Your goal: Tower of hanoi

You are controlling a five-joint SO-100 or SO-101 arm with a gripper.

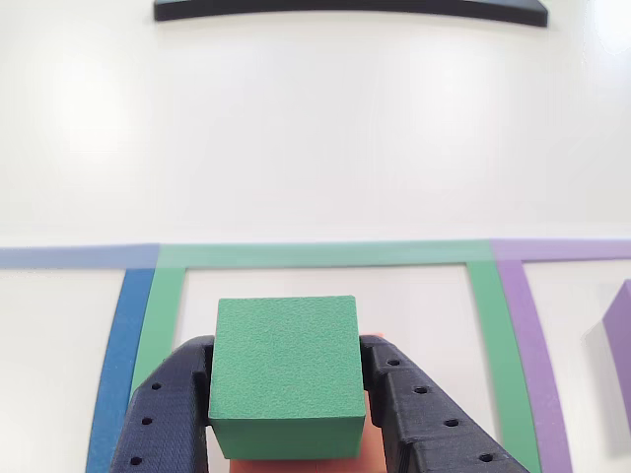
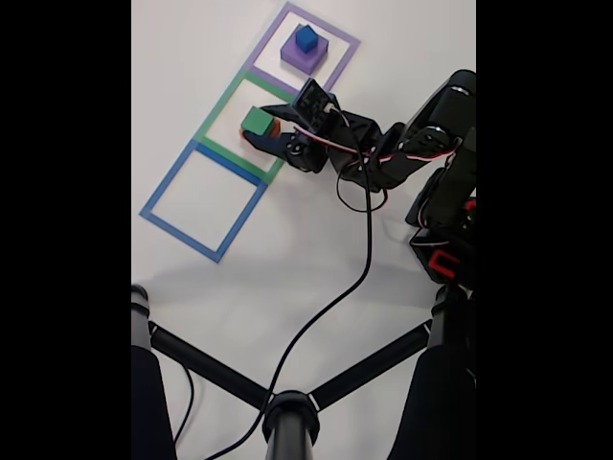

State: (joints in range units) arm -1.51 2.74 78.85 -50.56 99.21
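Other view: glossy white table (image 1: 315,128), soft glare patches. Dark curved strip (image 1: 350,11) at 12 o'clock, far edge. Green cube (image 1: 286,374) at 6 o'clock, clamped between the two dark fingers (image 1: 163,414) of the gripper (image 1: 286,394), jaws narrow against its side faces. A sliver of orange shows beneath it; cannot tell whether they touch. Cube sits inside the green square outline (image 1: 325,254). Blue outline (image 1: 118,345) at 8 o'clock, purple outline (image 1: 532,335) at 4 o'clock. Purple cube's (image 1: 621,335) edge at 3 o'clock, cut by the frame.

Fixed view: same white table (image 2: 287,249), black bars either side. Three outlines run diagonally: blue outline (image 2: 203,201) at 9 o'clock, green outline (image 2: 247,126) at 11, purple outline (image 2: 305,48) at 12. Green cube (image 2: 256,120) on the orange cube (image 2: 273,126), inside the green outline, gripper (image 2: 261,134) on it. Dark blue cube (image 2: 306,38) sits atop the purple cube (image 2: 305,55) in the purple outline. Arm (image 2: 402,153) reaches in from 3 o'clock. Black cable (image 2: 354,278) trails down to the black stand (image 2: 287,412) at 6 o'clock, whose legs cover part of the lower table.
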